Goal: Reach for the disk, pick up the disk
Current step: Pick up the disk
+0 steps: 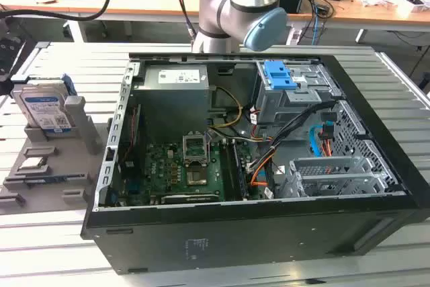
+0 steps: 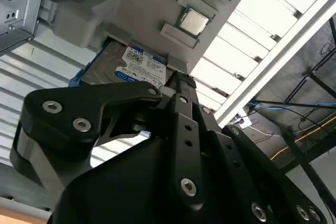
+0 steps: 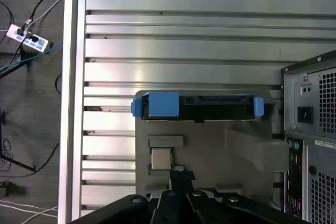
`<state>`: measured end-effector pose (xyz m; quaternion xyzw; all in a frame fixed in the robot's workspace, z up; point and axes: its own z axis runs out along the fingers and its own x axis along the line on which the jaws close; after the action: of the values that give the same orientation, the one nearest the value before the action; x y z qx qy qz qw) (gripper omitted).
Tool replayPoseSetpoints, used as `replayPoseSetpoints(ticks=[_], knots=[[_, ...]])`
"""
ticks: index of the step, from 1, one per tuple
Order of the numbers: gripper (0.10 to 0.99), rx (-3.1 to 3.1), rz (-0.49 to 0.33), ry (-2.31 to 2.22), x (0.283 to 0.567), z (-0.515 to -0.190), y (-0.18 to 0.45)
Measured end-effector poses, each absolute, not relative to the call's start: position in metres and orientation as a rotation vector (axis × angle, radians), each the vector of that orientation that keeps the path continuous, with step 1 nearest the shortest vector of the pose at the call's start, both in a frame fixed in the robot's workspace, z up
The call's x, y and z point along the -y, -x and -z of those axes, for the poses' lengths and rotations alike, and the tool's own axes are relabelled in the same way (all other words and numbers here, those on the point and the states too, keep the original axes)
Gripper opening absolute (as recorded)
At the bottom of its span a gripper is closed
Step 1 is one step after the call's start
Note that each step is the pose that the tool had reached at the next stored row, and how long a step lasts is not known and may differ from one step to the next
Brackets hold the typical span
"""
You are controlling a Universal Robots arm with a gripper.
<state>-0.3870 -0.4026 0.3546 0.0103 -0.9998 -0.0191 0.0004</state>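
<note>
The hand's black linkage sits closest to the lens in both wrist views, and the hand is closed, its tips drawn together with nothing between them. It hangs over the slatted aluminium table above a grey holder and touches nothing. The disk stands on its edge in that holder, apart from the hand, with its bright blue bracket wrapped along the side facing the first wrist view. In the second wrist view the disk's white-and-blue label is visible past the tips of the hand. A small square silver chip lies flat in a recess of the same holder, between the disk and the hand's tips as the first wrist view frames them. In the exterior view the disk stands in the holder at the exterior view's left, just beside a black computer case that lies open. Inside the case are a green motherboard and a blue latch on a grey metal cage. The arm's grey joint rises behind the case.
</note>
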Motion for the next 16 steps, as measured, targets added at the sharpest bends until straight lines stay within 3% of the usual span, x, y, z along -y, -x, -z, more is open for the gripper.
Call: replayPoseSetpoints(ticks=[16], knots=[[0.106, 3.088, 0.059, -0.535, 0.4026, -0.3546, 0.3869]])
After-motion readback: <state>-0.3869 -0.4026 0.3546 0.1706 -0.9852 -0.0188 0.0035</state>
